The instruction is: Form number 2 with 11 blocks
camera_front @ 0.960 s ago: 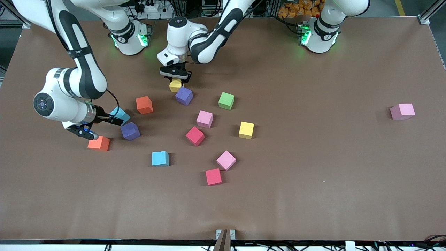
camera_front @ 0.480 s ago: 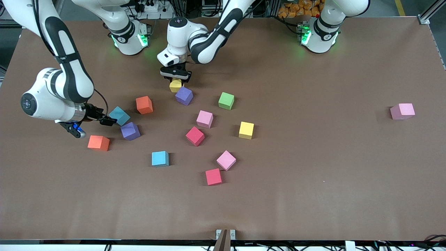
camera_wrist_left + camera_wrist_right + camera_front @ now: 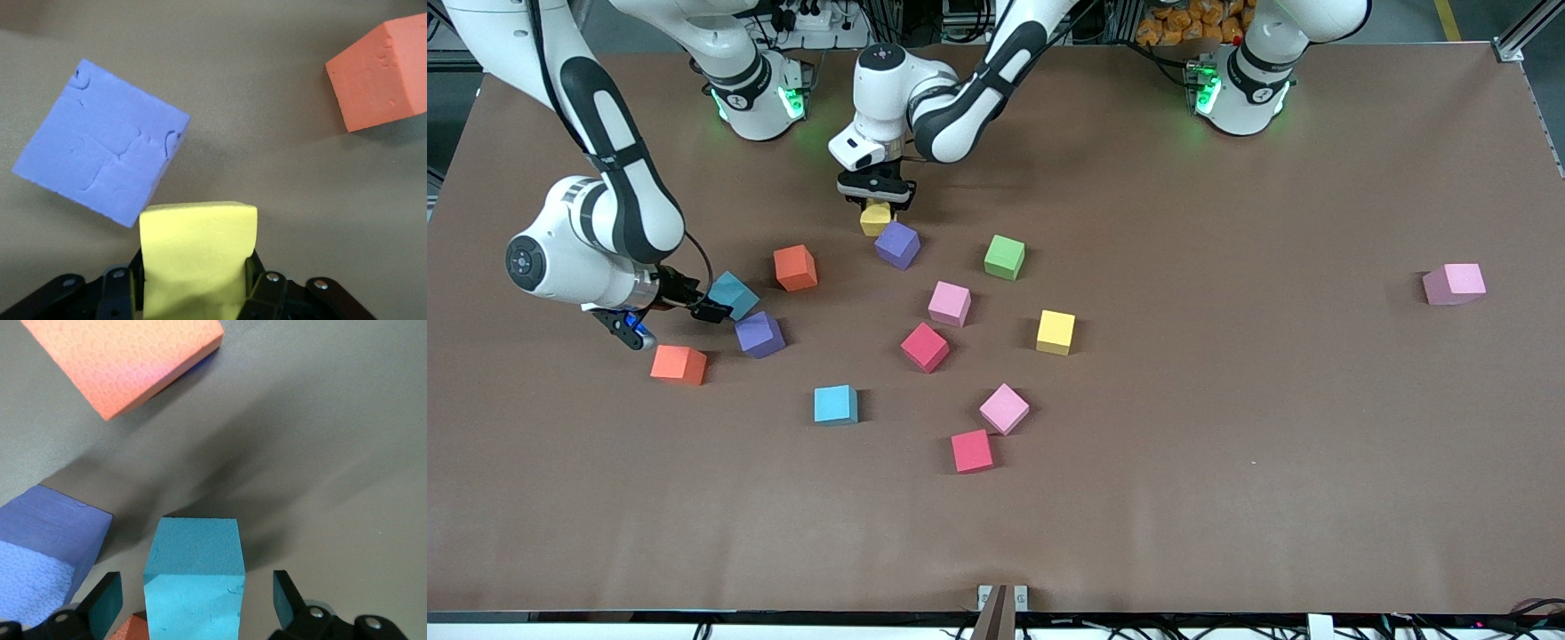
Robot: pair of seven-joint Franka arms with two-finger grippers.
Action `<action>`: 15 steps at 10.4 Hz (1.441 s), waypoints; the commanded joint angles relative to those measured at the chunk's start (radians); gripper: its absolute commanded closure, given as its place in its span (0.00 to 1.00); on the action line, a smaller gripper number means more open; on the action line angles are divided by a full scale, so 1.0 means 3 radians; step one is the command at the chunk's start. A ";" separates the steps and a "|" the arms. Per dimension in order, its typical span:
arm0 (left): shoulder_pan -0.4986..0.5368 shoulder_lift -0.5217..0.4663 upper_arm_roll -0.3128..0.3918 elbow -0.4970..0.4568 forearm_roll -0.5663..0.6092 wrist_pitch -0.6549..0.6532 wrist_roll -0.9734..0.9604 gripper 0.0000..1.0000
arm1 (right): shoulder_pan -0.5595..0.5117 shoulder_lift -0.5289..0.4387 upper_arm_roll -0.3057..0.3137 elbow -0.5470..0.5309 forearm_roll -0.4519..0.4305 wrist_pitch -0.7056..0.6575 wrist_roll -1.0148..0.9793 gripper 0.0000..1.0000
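Left gripper (image 3: 876, 197) clamps a yellow block (image 3: 197, 257).
Right gripper (image 3: 197, 603) gapes wide astride a teal block (image 3: 195, 583), upper-left frame.

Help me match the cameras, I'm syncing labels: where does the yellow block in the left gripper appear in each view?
Front view: yellow block under the left gripper, beside the purple block.
Left wrist view: yellow block between the fingers.
Right wrist view: not in it.
Shared landmark: that purple block.
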 commanded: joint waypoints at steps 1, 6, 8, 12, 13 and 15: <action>-0.0005 0.0118 0.0042 0.0022 0.0031 -0.0045 -0.0109 0.71 | 0.0004 0.0031 0.0013 -0.0019 0.0069 0.0041 0.0042 0.00; -0.0005 0.0118 0.0042 0.0022 0.0031 -0.0045 -0.0247 0.71 | 0.0029 0.0087 0.0023 -0.0030 0.0074 0.0031 0.0047 0.00; 0.0001 0.0118 0.0042 0.0022 0.0026 -0.0040 -0.0258 0.71 | 0.0086 0.0123 0.0023 -0.0035 0.0074 0.0041 0.0047 0.00; 0.0001 0.0124 0.0042 0.0022 0.0061 -0.0040 -0.0217 0.11 | 0.0270 0.0052 0.0013 -0.0295 0.0074 0.0542 0.0139 0.00; -0.0005 0.0124 0.0047 0.0022 0.0067 -0.0040 -0.0212 0.02 | 0.0265 0.0057 0.0013 -0.0300 0.0069 0.0537 0.0134 0.00; -0.0005 0.0124 0.0047 0.0022 0.0072 -0.0035 -0.0181 0.00 | 0.0265 0.0041 0.0013 -0.0306 0.0069 0.0486 0.0134 0.00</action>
